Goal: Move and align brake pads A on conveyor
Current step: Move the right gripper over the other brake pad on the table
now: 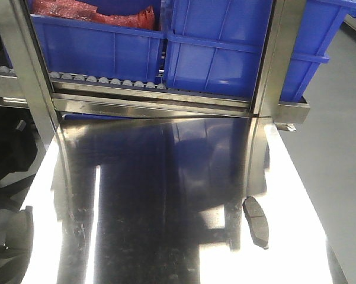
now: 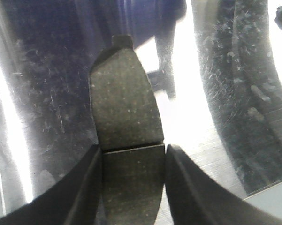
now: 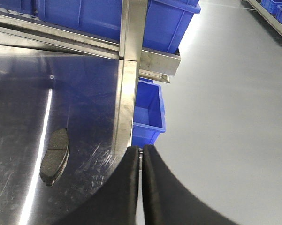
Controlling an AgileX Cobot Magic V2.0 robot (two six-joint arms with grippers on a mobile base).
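Shiny scratched steel surface (image 1: pixel 166 207). Behind: roller rack (image 1: pixel 106 80) carrying blue bins (image 1: pixel 219 53), red material (image 1: pixel 95 15) in left bin. Another blue bin (image 3: pixel 150 112) below; grey floor (image 3: pixel 225 93) right.

Shiny steel tabletop (image 1: pixel 166 195), scratched, with strong glare: bright light streaks run along it and the rack is mirrored in it. At the far edge stands a steel rack: an upright post (image 1: pixel 23 65) on the left, another (image 1: pixel 272 59) on the right, and a cross rail (image 1: pixel 148 106) low between them. A row of small grey rollers (image 1: pixel 106 80) carries blue plastic bins (image 1: pixel 219 53) side by side. The left bin (image 1: pixel 100 47) holds something red (image 1: pixel 95 15); can't tell what. Another blue bin (image 3: pixel 148 110) sits lower down, beside the tabletop edge under the rack corner. The floor (image 1: pixel 337 177) is smooth plain grey. More blue bins (image 3: pixel 277 7) on a low frame are at the far side of the floor.
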